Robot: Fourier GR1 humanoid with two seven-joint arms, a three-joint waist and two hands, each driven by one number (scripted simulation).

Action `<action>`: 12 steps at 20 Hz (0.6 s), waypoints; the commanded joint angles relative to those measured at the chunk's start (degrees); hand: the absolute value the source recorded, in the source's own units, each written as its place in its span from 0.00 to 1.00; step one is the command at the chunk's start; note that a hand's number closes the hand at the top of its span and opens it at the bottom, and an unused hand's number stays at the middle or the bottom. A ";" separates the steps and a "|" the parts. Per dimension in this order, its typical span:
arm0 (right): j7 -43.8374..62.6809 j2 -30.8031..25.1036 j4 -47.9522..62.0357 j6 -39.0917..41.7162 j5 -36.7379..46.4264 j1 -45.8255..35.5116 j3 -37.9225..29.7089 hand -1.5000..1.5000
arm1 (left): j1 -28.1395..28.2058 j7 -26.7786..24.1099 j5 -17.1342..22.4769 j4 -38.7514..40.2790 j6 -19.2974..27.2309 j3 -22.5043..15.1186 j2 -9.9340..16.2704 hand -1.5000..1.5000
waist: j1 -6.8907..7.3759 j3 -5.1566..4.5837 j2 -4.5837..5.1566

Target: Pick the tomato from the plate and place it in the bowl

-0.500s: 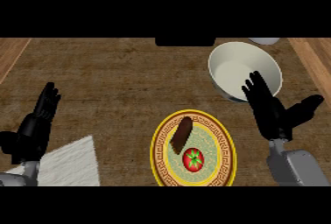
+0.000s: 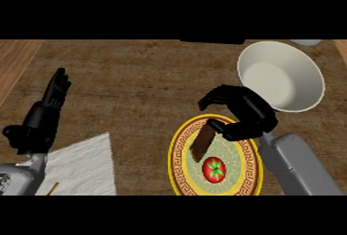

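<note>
Nearest the viewer, the tomato point(image 2: 214, 169) sits on the yellow-rimmed plate point(image 2: 177, 156), in its lower half, untouched and clear of any fingers. Just above it on the same plate lies a dark brown slab point(image 2: 202, 143), tilted, running toward the plate's upper rim. To the left, a white cloth point(image 2: 81, 165) lies flat on the tabletop point(image 2: 136, 82).

The right robot hand point(image 2: 240, 114) hangs over the plate's upper edge with its fingers curled inward and nothing held between them — the thumb tip looks to be at or touching the top end of the brown slab, not the tomato. The left robot hand point(image 2: 46, 117) rests at the left, fingers straight and pointing up, holding nothing.

Farthest off, the white bowl point(image 2: 298, 98) stands beyond the plate to the upper right, near the right robot hand, with nothing in it.

The risk I see: the hand sits above the slab instead of the tomato, so descending from here could catch or shove the slab, and that could nudge the tomato or slide the plate. A round tomato may also roll away if the fingers close off-centre
</note>
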 commanded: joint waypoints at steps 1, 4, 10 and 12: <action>-9.37 -1.07 5.68 16.80 -4.11 -1.85 -0.04 0.00 | -2.16 2.50 -0.61 -0.93 0.35 -0.84 -0.22 0.50 | 0.55 0.32 1.06; -16.35 -5.65 6.54 28.40 -1.62 -4.60 -0.29 0.00 | -3.63 3.41 -2.29 0.01 1.60 -1.03 -0.07 0.50 | -0.44 0.26 0.88; -26.10 -12.16 8.83 37.70 11.33 -11.77 -0.42 0.00 | -4.13 5.87 -3.52 -0.32 2.55 -2.23 -0.96 0.50 | -0.38 0.03 0.14; -26.66 -13.85 6.54 37.64 15.14 -14.74 0.91 0.00 | -5.27 6.65 -3.45 1.41 2.28 -1.96 -1.14 0.50 | -1.05 -0.07 0.10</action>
